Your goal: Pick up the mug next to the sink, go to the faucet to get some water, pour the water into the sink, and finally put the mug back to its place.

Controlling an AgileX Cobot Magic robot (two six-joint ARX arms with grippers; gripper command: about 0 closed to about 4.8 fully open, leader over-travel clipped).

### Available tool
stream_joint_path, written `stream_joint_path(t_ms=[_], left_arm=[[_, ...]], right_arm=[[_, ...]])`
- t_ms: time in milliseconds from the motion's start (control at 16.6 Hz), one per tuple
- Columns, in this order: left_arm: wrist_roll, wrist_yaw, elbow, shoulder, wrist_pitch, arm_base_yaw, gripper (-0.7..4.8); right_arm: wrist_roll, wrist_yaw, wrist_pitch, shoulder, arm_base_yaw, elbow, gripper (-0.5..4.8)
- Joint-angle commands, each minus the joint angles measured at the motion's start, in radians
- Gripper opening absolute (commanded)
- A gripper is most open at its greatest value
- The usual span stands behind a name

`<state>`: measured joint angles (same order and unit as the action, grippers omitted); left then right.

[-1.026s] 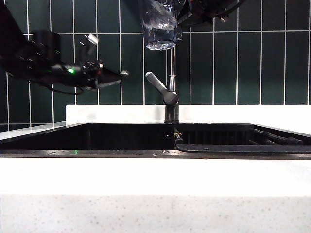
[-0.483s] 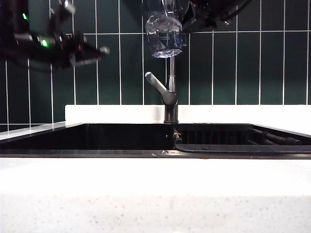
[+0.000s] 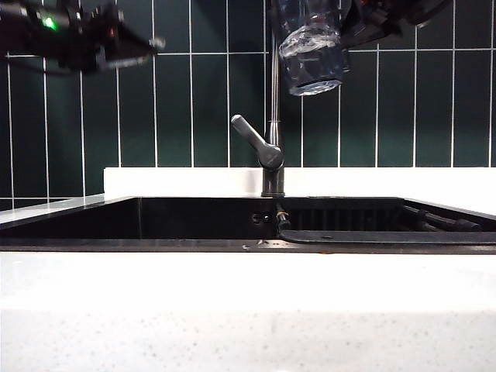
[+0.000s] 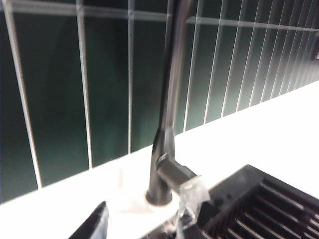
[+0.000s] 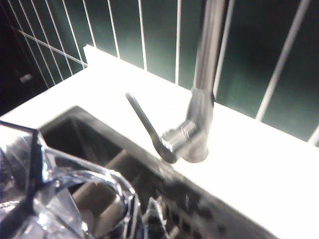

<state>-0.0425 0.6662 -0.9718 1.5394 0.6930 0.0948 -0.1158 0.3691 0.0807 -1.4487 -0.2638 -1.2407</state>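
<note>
Right gripper [image 3: 364, 19] gripped mug [image 3: 310, 50], held high just right of faucet [image 3: 271, 155], above sink [image 3: 194, 221]. Left gripper [image 3: 143, 48] apart, empty, jaws parted. Pickup done; pouring, return seemingly left.

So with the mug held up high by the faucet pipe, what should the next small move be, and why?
Probably tilt the mug over the sink: the right end effector holds it above the basin, right of the faucet, while the empty left end effector is up and clear.
</note>
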Motion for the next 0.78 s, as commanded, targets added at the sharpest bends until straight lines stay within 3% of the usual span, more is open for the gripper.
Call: stream_joint_path(t_ms=[60,241,422,603,784], left_arm=[[0.011,-0.042,0.023,-0.070,-0.064,0.000,1.73],[0.115,0.048,0.023,-0.154,-0.214,0.019,1.73],[0.106,0.319,0.023,-0.206,-0.268,0.019,1.72],[0.094,0.440,0.023,-0.249,-0.303,0.019,1.72],[0.090,0.459,0.023,-0.257,-0.332,0.019,1.48]], right_arm=[[-0.024,-0.043,-0.024,0.039,0.010,0.016,-0.05],[-0.047,-0.058,-0.006,0.052,0.010,0.016,-0.05],[-0.074,-0.072,0.006,0.053,0.010,0.016,-0.05],[-0.135,-0.120,0.059,0.060,0.011,0.016,-0.05],[-0.219,-0.179,0.105,0.064,0.011,0.016,-0.05]])
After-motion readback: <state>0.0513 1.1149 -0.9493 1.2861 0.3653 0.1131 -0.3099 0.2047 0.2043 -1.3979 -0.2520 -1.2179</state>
